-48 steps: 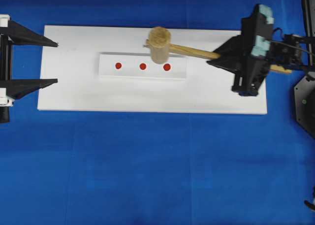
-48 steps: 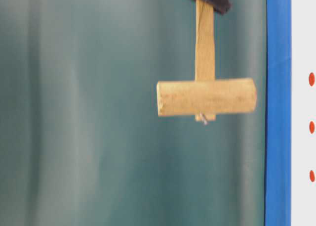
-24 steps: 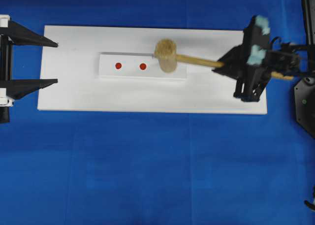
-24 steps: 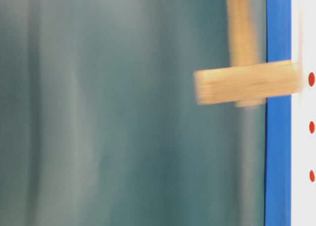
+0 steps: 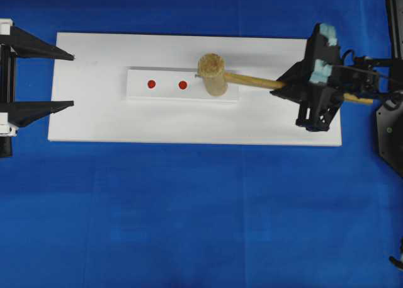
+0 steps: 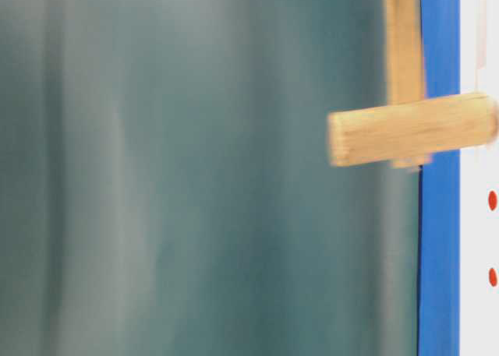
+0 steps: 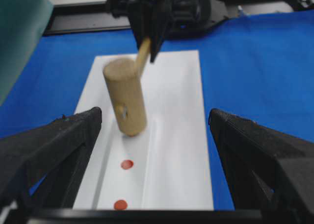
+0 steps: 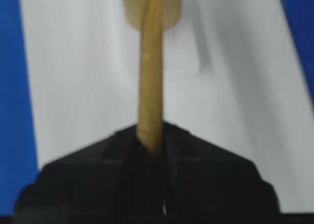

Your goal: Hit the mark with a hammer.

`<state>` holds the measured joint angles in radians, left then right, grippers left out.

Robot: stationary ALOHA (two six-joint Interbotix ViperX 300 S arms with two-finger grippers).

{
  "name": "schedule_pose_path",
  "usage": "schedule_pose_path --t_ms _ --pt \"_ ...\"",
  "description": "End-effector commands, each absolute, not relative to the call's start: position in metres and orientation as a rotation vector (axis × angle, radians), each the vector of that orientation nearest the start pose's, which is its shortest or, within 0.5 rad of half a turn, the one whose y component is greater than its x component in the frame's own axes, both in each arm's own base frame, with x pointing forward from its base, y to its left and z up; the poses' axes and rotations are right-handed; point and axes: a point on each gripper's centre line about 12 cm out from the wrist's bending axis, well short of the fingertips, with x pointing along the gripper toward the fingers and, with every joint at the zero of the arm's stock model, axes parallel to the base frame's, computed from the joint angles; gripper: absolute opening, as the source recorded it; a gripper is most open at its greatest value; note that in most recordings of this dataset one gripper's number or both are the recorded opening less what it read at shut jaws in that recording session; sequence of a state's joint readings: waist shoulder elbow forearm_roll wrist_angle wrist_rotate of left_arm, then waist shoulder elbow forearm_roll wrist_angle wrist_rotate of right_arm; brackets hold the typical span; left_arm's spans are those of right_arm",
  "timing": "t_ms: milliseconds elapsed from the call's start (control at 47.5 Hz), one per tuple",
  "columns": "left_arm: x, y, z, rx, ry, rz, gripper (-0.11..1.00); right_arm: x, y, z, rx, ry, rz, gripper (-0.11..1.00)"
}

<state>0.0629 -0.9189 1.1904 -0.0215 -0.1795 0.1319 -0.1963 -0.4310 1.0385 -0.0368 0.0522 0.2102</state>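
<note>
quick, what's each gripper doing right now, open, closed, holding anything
Left gripper: open, holding nothing.
Right gripper: shut on the hammer, gripping its handle.

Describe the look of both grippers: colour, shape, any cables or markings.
The left gripper has two matte black fingers, long wedges tapering to points, on a white-edged base. The right gripper is black and blocky, with pale teal patches on top and thin dark cables trailing behind it.

— What is seen against the dull green backdrop (image 6: 195, 177)?
— The hammer (image 6: 409, 128) is seen, somewhat blurred, its handle running up out of frame and its thick head lying crosswise.
— And at the right edge?
— The head's end is met by the white board (image 6: 479, 239), where two red marks (image 6: 492, 200) are shown beyond a blue strip (image 6: 438, 255).
</note>
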Motion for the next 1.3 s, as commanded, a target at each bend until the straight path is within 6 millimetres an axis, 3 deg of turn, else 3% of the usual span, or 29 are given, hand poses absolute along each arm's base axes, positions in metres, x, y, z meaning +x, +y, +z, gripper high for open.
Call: schedule_pose_path --t_ms 0,105,379,505,989,1157,1283 --pt "0.205 0.014 0.269 0.105 0.083 0.066 0.88 0.268 -0.054 0.219 0.213 0.534 -0.24 0.02" --pt "0.205 0.014 0.269 0.105 0.085 0.065 0.88 0.263 -0.053 0.236 0.194 0.495 -0.236 0.02" --pt "0.206 0.014 0.268 0.105 0.088 0.064 0.88 0.268 -0.052 0.232 0.197 0.512 -0.232 0.02" --pt "0.209 0.014 0.265 0.097 0.102 0.065 0.89 0.282 -0.051 0.232 0.193 0.491 -0.215 0.02" --pt "0.213 0.016 0.261 0.095 0.105 0.072 0.89 0.372 -0.035 0.235 0.158 0.487 -0.126 0.02" --pt "0.213 0.019 0.261 0.094 0.109 0.084 0.89 0.387 -0.032 0.236 0.146 0.488 -0.112 0.02" --pt "0.213 0.021 0.261 0.079 0.108 0.095 0.89 0.388 -0.032 0.236 0.142 0.487 -0.11 0.02"
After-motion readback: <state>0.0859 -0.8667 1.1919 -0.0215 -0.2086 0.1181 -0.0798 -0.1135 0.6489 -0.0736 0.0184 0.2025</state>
